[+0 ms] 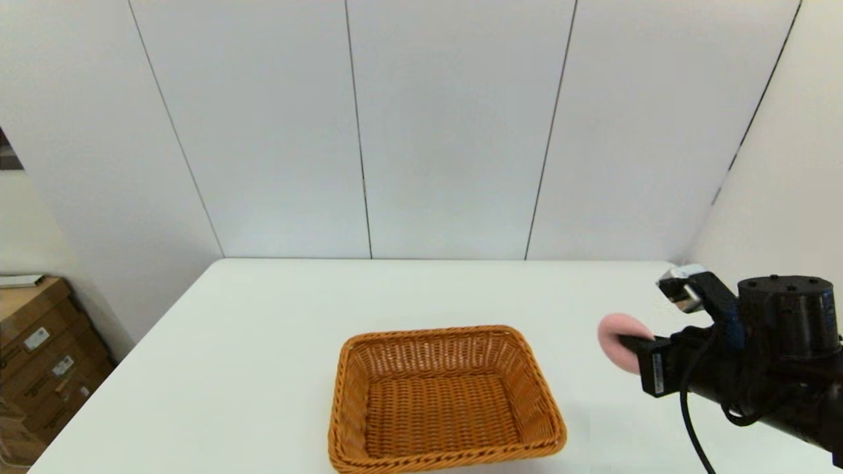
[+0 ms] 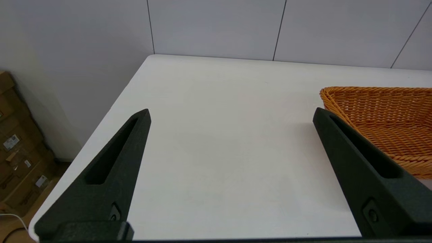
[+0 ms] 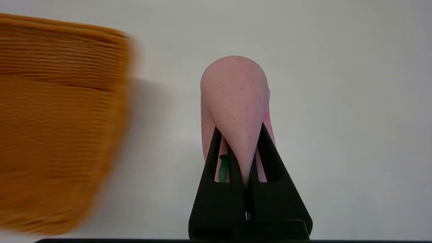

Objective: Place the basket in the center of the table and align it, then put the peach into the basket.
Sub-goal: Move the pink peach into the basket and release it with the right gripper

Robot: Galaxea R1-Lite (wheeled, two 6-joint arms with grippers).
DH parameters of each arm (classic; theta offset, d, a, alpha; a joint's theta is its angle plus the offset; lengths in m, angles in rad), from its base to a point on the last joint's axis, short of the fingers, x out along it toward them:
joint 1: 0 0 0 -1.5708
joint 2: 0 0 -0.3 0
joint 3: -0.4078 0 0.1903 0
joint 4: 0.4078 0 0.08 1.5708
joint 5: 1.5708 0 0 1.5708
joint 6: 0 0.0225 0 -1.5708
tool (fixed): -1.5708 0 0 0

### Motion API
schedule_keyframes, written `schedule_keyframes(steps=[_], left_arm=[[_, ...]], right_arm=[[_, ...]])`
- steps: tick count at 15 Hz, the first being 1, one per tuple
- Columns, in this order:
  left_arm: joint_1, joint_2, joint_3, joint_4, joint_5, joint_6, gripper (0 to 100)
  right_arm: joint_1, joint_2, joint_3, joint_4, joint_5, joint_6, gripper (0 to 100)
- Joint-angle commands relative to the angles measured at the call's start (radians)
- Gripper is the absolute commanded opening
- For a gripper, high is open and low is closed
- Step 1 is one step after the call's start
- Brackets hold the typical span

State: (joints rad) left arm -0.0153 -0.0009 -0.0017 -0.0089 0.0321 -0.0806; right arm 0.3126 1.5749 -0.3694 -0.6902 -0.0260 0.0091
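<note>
a: what colour is the basket (image 1: 445, 399)?
b: orange-brown, a tight woven weave all over, with a braided rim.
a: and the peach (image 1: 618, 340), to the right of the basket?
b: soft pink with fine dark speckles and a small green mark.
a: the rest?
b: white table (image 1: 263, 342), black gripper fingers (image 3: 270, 162), brown cardboard boxes (image 1: 39, 355) left of the basket.

Lab-like room, white table (image 1: 263, 342), panelled walls (image 1: 448, 131), stacked cardboard boxes (image 1: 46, 355)

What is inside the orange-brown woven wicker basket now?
Only its own woven floor shows inside the rectangular orange-brown woven wicker basket. The near wall hides a thin strip. The small pink toy peach sits outside, pinched in the right gripper.
</note>
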Motion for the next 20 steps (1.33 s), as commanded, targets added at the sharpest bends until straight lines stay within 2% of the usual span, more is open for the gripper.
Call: schedule_keyframes(steps=[1, 3, 5, 9, 13, 14, 15, 18, 20], left_arm=[[0.000, -0.001, 0.000, 0.000, 0.000, -0.001, 100], [0.000, -0.001, 0.000, 0.000, 0.000, -0.001, 100], [0.000, -0.001, 0.000, 0.000, 0.000, -0.001, 100], [0.000, -0.001, 0.000, 0.000, 0.000, -0.001, 100], [0.000, -0.001, 0.000, 0.000, 0.000, -0.001, 100], [0.000, -0.001, 0.000, 0.000, 0.000, -0.001, 100], [0.000, -0.001, 0.000, 0.000, 0.000, -0.001, 100], [0.000, -0.001, 0.000, 0.000, 0.000, -0.001, 100], [0.000, -0.001, 0.000, 0.000, 0.000, -0.001, 100]], right_arm=[[0.249, 0.007, -0.094, 0.037, 0.001, 0.009, 0], [0.356, 0.096, -0.140, 0.034, 0.000, 0.026, 0], [0.398, 0.165, -0.174, 0.032, -0.002, 0.026, 0], [0.416, 0.277, -0.224, 0.032, -0.003, 0.022, 0], [0.415, 0.281, -0.221, 0.040, -0.005, 0.026, 0], [0.415, 0.281, -0.217, 0.040, -0.014, 0.028, 100], [0.413, 0.284, -0.215, 0.035, -0.028, 0.031, 100], [0.411, 0.263, -0.207, 0.031, -0.031, 0.069, 100], [0.408, 0.249, -0.181, 0.029, -0.032, 0.071, 100]])
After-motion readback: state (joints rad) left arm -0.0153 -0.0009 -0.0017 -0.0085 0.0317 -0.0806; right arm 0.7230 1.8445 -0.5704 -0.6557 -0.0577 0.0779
